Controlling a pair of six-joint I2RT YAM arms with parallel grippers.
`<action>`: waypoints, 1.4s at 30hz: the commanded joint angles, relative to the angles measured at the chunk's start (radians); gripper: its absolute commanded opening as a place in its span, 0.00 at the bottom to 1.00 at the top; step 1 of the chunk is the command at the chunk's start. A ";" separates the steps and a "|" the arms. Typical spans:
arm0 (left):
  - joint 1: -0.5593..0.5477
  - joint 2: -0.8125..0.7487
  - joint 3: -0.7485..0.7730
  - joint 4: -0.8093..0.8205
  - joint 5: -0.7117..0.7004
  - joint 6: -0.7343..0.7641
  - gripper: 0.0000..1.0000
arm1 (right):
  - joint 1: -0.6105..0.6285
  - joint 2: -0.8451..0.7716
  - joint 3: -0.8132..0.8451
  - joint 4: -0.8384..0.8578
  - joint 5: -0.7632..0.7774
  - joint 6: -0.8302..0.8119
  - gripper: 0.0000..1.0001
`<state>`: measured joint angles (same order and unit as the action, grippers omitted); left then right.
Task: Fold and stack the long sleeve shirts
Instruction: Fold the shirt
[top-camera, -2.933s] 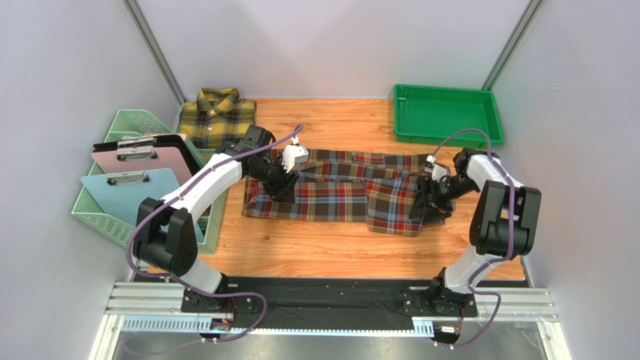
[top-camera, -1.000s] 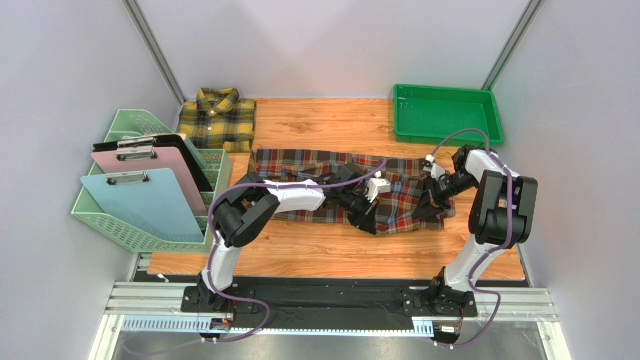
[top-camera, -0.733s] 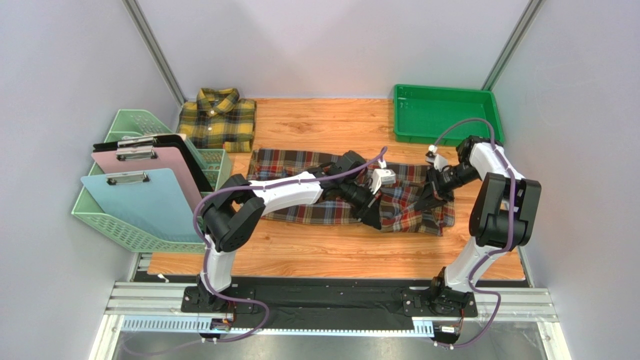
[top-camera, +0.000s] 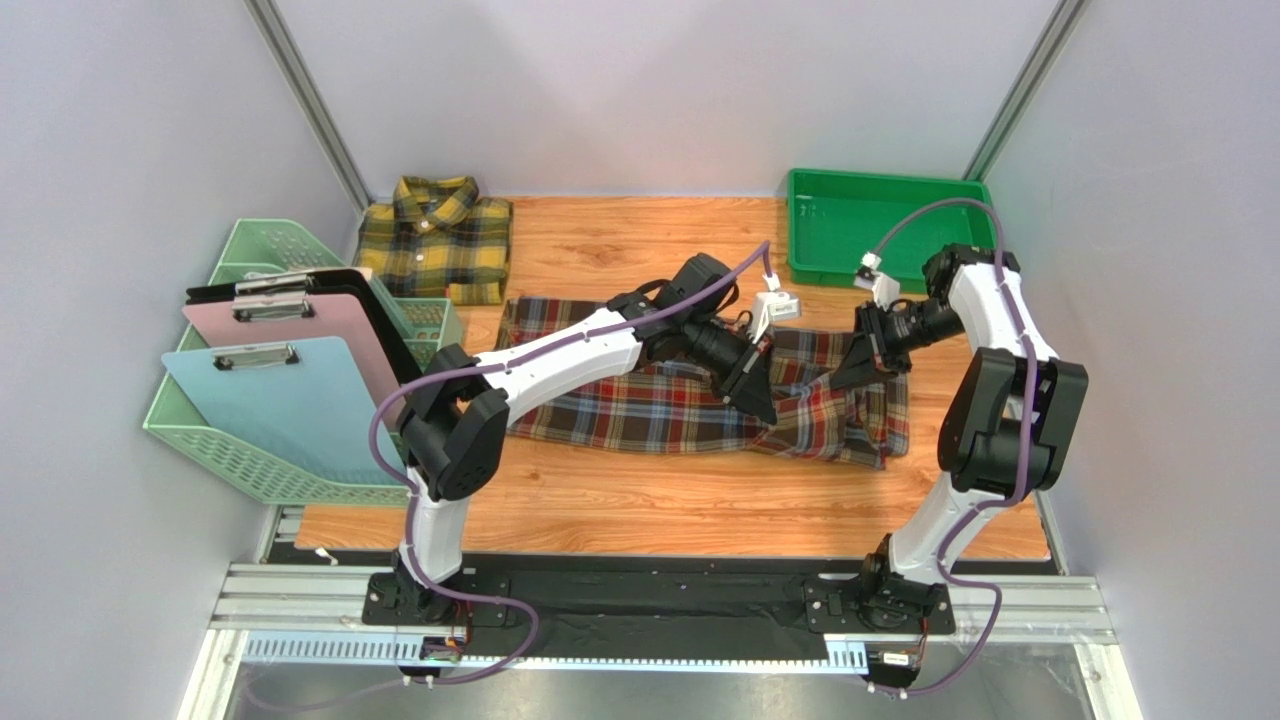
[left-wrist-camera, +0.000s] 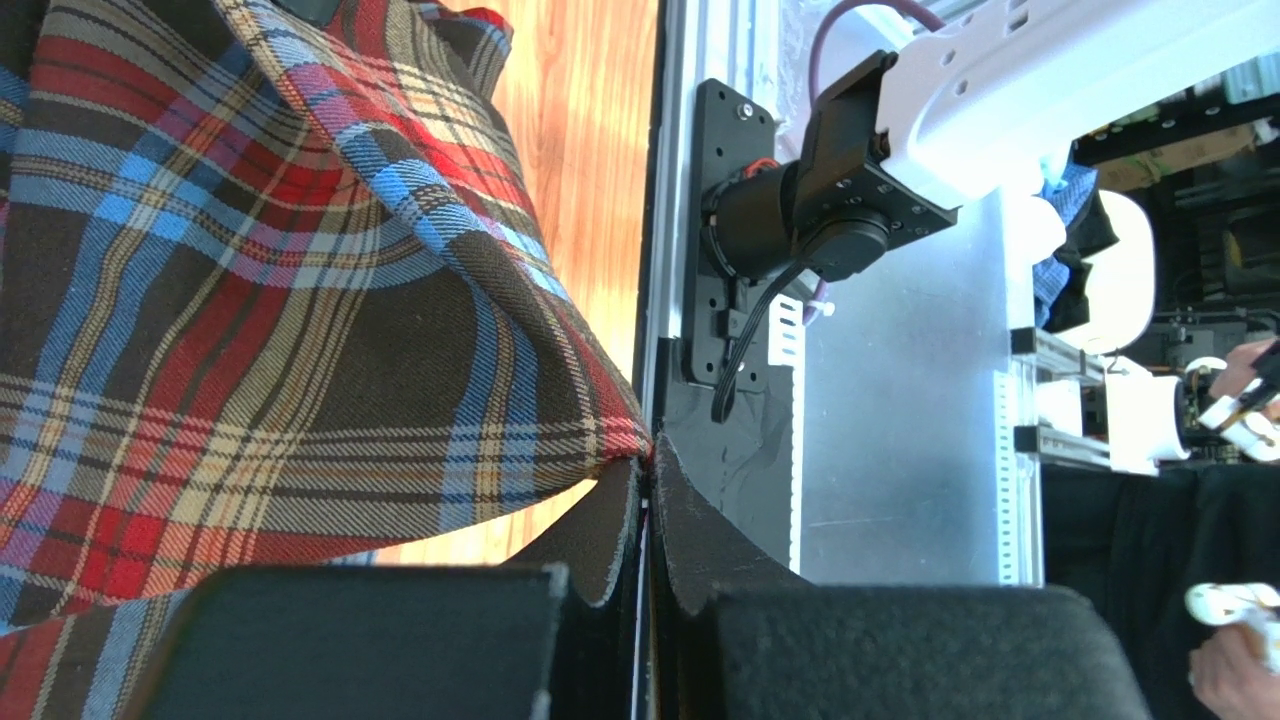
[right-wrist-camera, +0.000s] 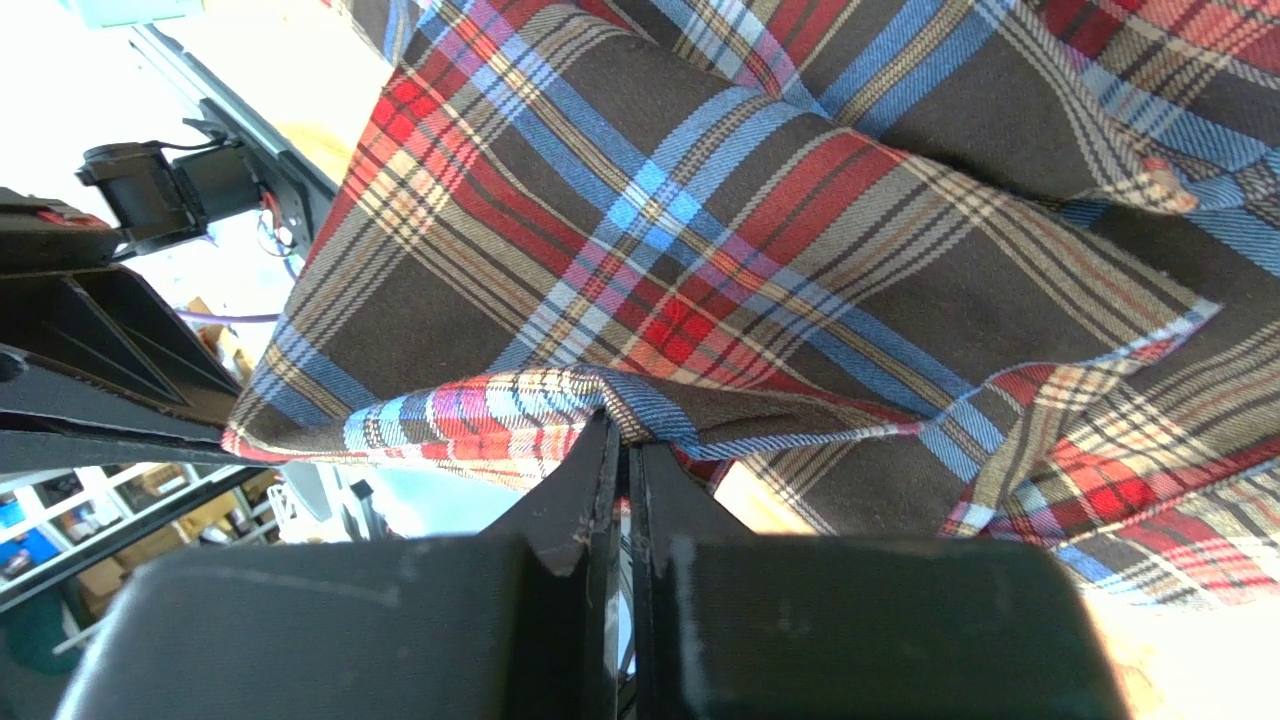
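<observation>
You won't find any words, labels, brand marks or numbers to read in these views; nothing printed shows clearly enough to make out.

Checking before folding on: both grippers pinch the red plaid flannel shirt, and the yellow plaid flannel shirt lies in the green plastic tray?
No: the top view shows the yellow plaid flannel shirt on the wooden table, far left; the rest holds.

White arms (top-camera: 579, 360), black joints (top-camera: 451, 450), purple cables (top-camera: 921, 215)

Left end effector (top-camera: 757, 399) and right end effector (top-camera: 852, 369) both pinch the red plaid shirt (top-camera: 646, 414), its edge raised.
</observation>
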<state>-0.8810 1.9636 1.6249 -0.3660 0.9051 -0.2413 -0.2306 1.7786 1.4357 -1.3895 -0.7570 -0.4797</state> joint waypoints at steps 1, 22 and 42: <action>0.010 0.014 0.038 -0.042 0.022 -0.044 0.00 | -0.007 0.024 0.035 -0.163 -0.019 -0.010 0.03; 0.063 -0.057 -0.034 -0.021 0.153 -0.139 0.00 | -0.004 0.002 0.051 -0.135 -0.002 -0.005 0.00; 0.238 0.146 0.032 0.108 -0.024 -0.339 0.30 | -0.013 0.079 0.098 -0.092 0.050 0.033 0.45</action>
<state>-0.7181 2.0766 1.7370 -0.2798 0.9497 -0.5419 -0.2321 1.8870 1.5650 -1.3758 -0.7540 -0.4274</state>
